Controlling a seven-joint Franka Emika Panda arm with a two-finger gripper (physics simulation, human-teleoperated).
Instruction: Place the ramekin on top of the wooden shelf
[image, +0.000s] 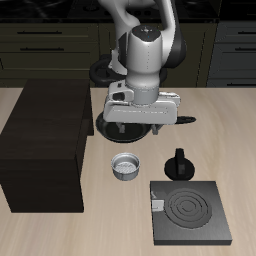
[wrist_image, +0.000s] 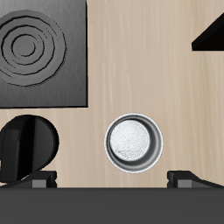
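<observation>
The ramekin (image: 126, 167) is a small silvery-grey smooth cup with a paler inside bottom. It stands upright on the table, between the wooden shelf (image: 45, 145) and the small black knobbed pot (image: 180, 165). My gripper (image: 138, 122) hangs high above the table, a little farther back than the ramekin. In the wrist view the ramekin (wrist_image: 134, 143) lies below and just ahead of my gripper (wrist_image: 114, 179). The fingertips (wrist_image: 42, 179) stand wide apart with nothing between them. A corner of the shelf (wrist_image: 210, 37) shows. The shelf's flat top is bare.
A black frying pan (image: 118, 127) lies under my gripper, its handle (image: 185, 121) pointing away from the shelf. A flat black stove burner plate (image: 190, 213) lies near the table's front edge and also shows in the wrist view (wrist_image: 42, 52). The knobbed pot shows there too (wrist_image: 26, 149).
</observation>
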